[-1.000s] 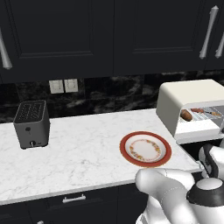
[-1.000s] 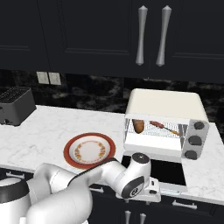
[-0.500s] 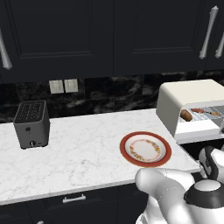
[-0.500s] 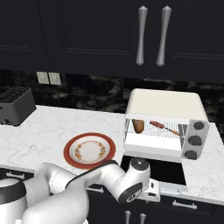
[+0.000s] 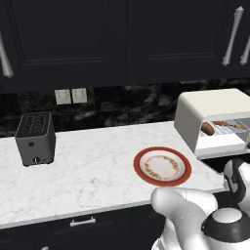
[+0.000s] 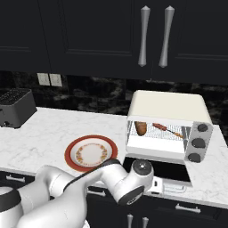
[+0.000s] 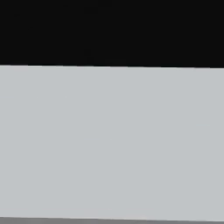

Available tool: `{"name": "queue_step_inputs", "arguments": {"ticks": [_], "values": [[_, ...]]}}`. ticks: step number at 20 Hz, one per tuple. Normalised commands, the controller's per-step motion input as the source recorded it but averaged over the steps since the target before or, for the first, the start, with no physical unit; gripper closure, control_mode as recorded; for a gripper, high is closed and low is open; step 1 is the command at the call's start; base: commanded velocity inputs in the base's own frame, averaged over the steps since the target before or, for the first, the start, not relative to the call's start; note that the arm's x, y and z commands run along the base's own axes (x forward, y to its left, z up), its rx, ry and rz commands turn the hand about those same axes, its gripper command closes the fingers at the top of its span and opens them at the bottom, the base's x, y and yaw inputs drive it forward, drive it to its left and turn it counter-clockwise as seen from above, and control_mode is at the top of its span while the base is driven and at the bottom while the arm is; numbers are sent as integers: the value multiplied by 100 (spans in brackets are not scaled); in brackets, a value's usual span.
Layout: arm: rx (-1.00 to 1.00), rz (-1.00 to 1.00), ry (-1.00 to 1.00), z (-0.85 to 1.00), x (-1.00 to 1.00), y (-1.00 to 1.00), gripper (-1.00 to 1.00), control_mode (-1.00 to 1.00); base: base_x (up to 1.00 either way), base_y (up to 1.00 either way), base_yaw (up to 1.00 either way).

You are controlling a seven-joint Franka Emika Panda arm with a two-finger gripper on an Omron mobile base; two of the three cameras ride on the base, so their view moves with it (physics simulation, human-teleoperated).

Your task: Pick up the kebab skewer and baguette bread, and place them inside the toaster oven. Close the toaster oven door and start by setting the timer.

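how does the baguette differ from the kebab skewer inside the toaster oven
The short, stubby reddish-brown baguette loaf is thick and plain, while the kebab skewer is a thin stick threaded with small reddish-orange chunks. The loaf sits at the left end of the wire rack; the skewer lies slanted toward the right. Both rest inside the cream-white toaster oven, whose dark door hangs open.

Parts of the kitchen scene are cut off or covered.
The toaster oven (image 5: 222,118) runs off the left base view's 3 o'clock edge, cutting off its control knobs. In the right base view the arm's wrist covers the near left corner of the lowered toaster oven door (image 6: 165,172) at 5 o'clock, and the slot toaster (image 6: 14,107) is clipped at 9 o'clock.
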Motion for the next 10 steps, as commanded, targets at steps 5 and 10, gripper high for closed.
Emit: {"name": "queue_step_inputs", "arguments": {"ticks": [5,10], "values": [[0,0,-16,37,99,1,-100,-100,0,0,0],[0,0,-14,33,100,6,-100,-100,0,0,0]]}}
